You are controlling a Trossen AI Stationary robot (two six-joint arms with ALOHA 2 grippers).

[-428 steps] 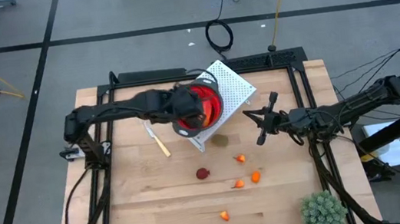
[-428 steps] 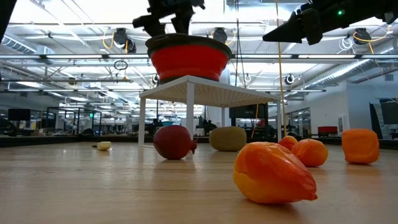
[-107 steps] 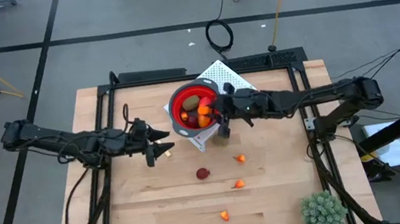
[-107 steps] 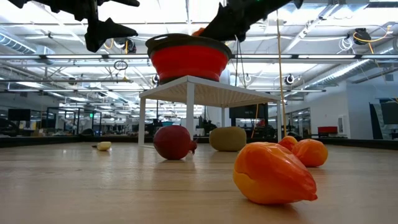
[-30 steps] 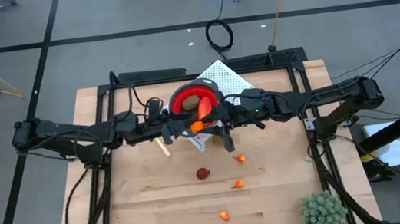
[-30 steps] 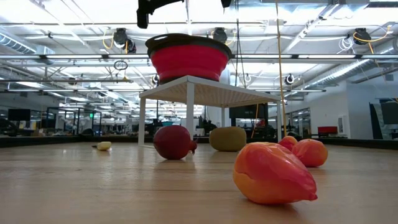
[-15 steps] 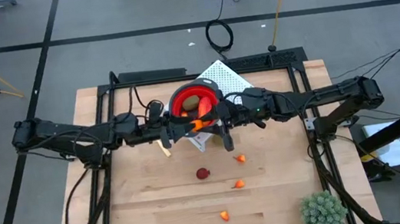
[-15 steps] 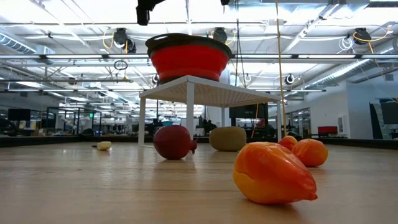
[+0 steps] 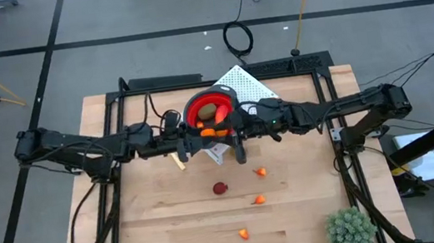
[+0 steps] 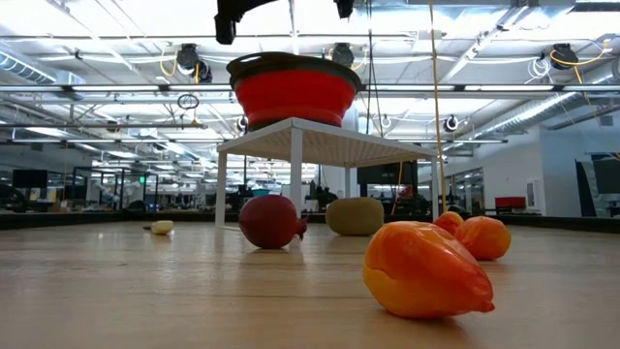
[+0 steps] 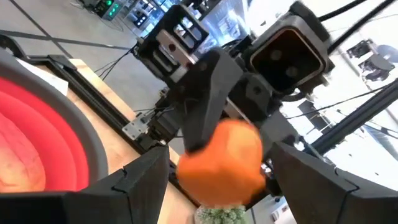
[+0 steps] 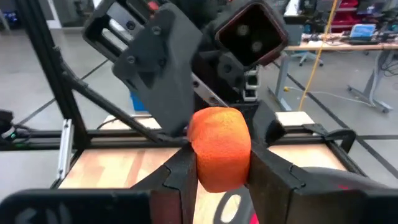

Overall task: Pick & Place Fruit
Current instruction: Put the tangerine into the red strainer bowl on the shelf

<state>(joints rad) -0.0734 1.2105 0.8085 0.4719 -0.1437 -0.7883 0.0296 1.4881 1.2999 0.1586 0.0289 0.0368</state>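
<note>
The red bowl [image 9: 198,107] stands on a white perforated stand [image 9: 248,88] and holds an olive-brown oval [image 9: 209,111] and orange bits. Both grippers meet just over the bowl's near rim. My right gripper [image 12: 219,182] is shut on a round orange fruit piece [image 9: 209,132]. My left gripper [image 11: 221,182] faces it, open, with one finger on each side of the same piece. On the table lie a dark red ball [image 9: 220,188] and three orange bits [image 9: 259,200]. The low view also shows an olive oval [image 10: 355,215] under the stand. My right gripper pinches the orange piece between its two fingers, by its lower sides [image 12: 200,167]. It comes level from the table's right, and the piece is lifted clear above the bowl's near rim. My left gripper's fingers [image 11: 143,186] flank the piece [image 11: 221,158]; I cannot tell whether they touch it.
A cream-handled knife [image 9: 177,160] lies on the table under the left arm. The spiky green plant ball [image 9: 350,228] sits at the near right corner. Black frame rails run along the table's left, right and far sides. Bare wood spreads across the near left part.
The right gripper has shifted a little toward the table's left, carrying the orange piece with it, farther in between the left gripper's fingers. The left arm has held its place.
</note>
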